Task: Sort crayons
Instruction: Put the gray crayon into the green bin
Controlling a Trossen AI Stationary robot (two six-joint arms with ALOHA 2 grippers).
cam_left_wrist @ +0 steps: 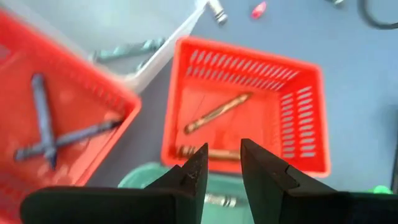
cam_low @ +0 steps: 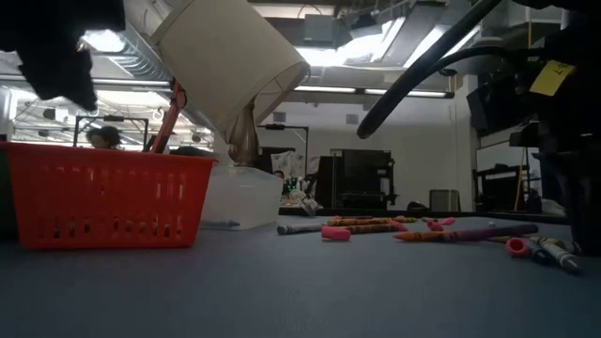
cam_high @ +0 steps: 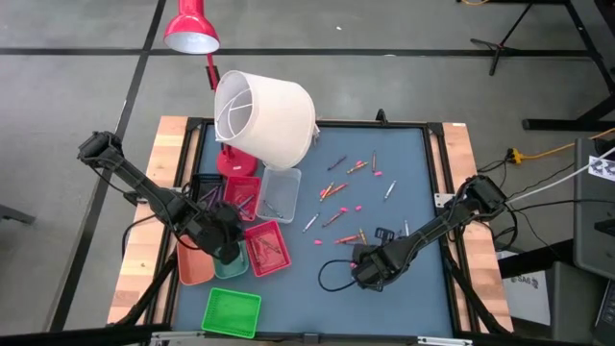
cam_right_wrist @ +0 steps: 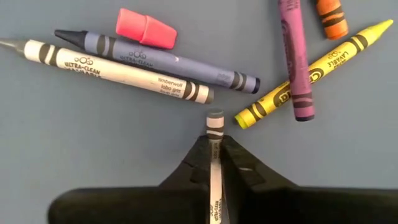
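Note:
Several crayons [cam_high: 346,192] in mixed colours lie scattered on the blue table top, with small pink stubs [cam_high: 357,208] among them. My right gripper [cam_high: 363,261] is low at the near right of the scatter, shut on a grey crayon [cam_right_wrist: 214,127]. Just past it lie a grey [cam_right_wrist: 118,71], a blue-grey [cam_right_wrist: 161,59], a yellow [cam_right_wrist: 311,71] and a purple crayon [cam_right_wrist: 295,56]. My left gripper [cam_high: 228,252] is open and empty above the trays, over the near edge of a red tray [cam_left_wrist: 249,106] that holds brown crayons [cam_left_wrist: 217,112]. My right gripper pinches the grey crayon between its two fingers, which lie along the crayon. The crayon's blunt end [cam_right_wrist: 214,118] sticks out past the fingertips [cam_right_wrist: 200,149]. Whether it is clear of the table does not show.
Small trays stand at the table's left: red [cam_high: 267,247], teal [cam_high: 231,266], orange [cam_high: 195,264], another red [cam_high: 240,195], clear [cam_high: 279,192] and green [cam_high: 232,312] near the front. A tipped white lampshade [cam_high: 264,115] hangs over the far left. A black cable [cam_high: 332,279] lies by my right gripper.

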